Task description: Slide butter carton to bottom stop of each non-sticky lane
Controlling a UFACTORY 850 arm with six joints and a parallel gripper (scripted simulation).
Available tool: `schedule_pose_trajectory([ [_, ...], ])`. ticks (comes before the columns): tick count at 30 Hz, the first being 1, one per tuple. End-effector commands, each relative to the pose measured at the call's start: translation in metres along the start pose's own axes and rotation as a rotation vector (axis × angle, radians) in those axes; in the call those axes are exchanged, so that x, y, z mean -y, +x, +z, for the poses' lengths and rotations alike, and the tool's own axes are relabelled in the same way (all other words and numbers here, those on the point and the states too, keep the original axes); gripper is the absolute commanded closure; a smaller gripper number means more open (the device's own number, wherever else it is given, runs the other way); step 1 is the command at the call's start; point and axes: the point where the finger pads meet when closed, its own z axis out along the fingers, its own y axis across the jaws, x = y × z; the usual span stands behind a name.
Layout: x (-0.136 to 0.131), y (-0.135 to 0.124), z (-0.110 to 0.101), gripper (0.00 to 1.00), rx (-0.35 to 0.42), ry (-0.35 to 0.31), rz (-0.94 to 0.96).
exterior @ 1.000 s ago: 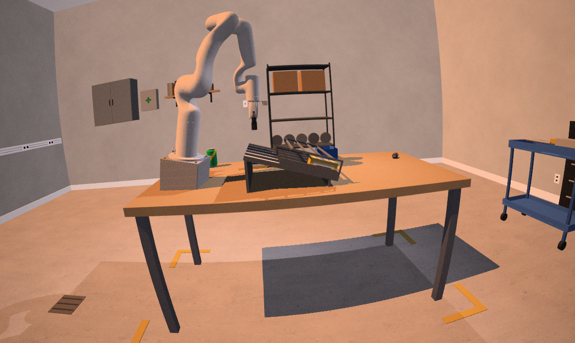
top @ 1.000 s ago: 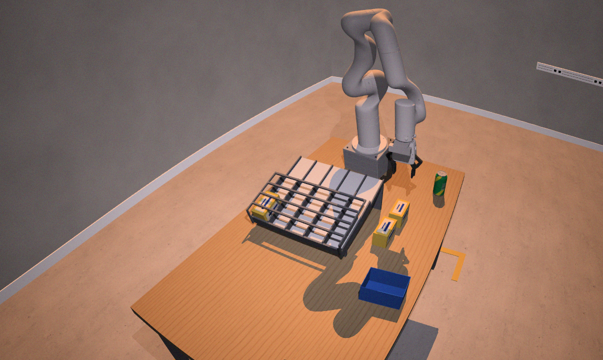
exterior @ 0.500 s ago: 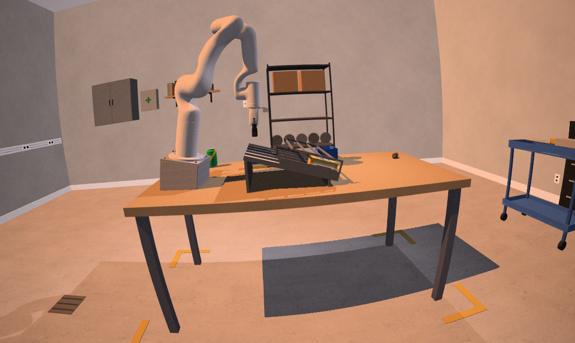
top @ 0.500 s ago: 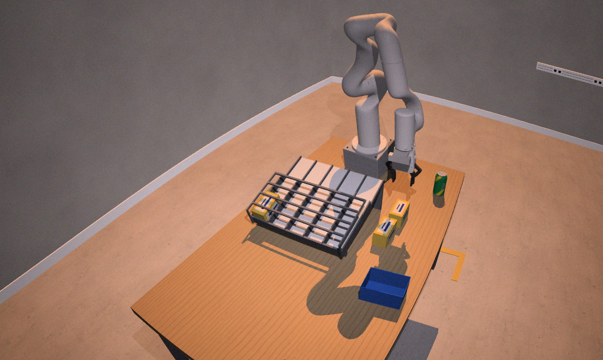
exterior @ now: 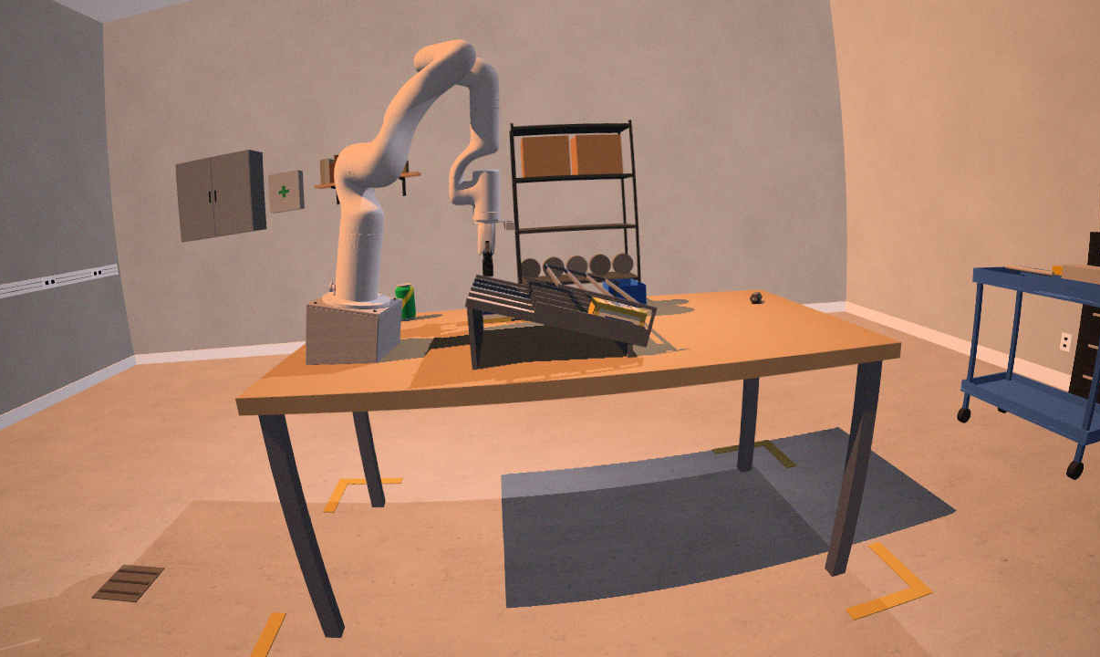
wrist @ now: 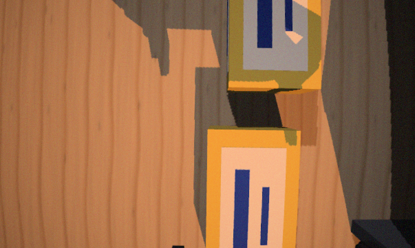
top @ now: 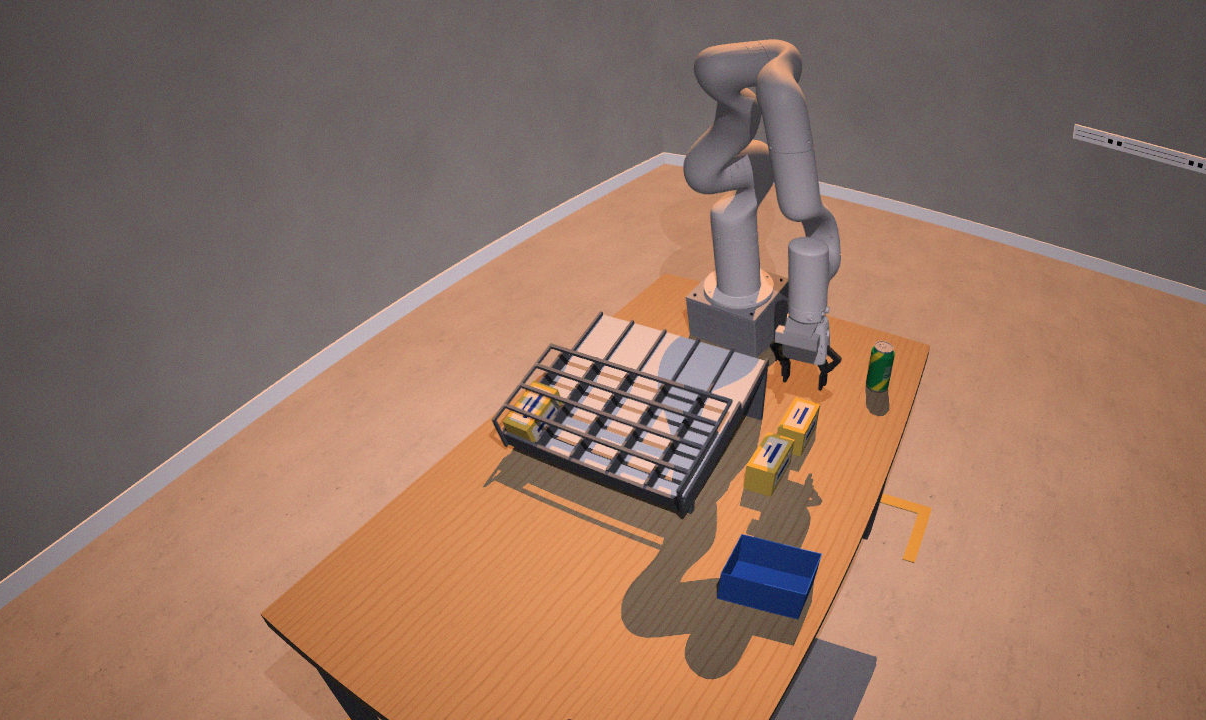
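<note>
Wrist view: near butter carton (wrist: pixel 253 187) runs lengthwise toward the other; tool (top: pixel 804 368) spread, empty.

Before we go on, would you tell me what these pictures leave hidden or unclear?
- Two free cartons: hidden in the exterior view behind the shelf.
- Both cartons in the wrist view: cut off by the top and bottom edges.
- Claw, open and empty: only its fingertips show at the wrist view's bottom edge.
- Sticky lanes: no view shows any mark.
- Small dark object on the table's far end: too small to identify.
</note>
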Motion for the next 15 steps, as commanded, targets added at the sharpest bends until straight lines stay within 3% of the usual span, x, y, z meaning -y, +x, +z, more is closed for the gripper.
schedule_pose_trajectory([
  [1,0.001,0.002,0.005,0.1,-0.012,-0.004,0.002],
  [12,0.001,0.005,0.049,0.1,-0.03,-0.022,0.007],
  [14,0.001,0.005,0.049,0.1,-0.03,-0.022,0.007],
  [15,0.001,0.003,0.037,0.1,0.01,-0.02,0.005],
])
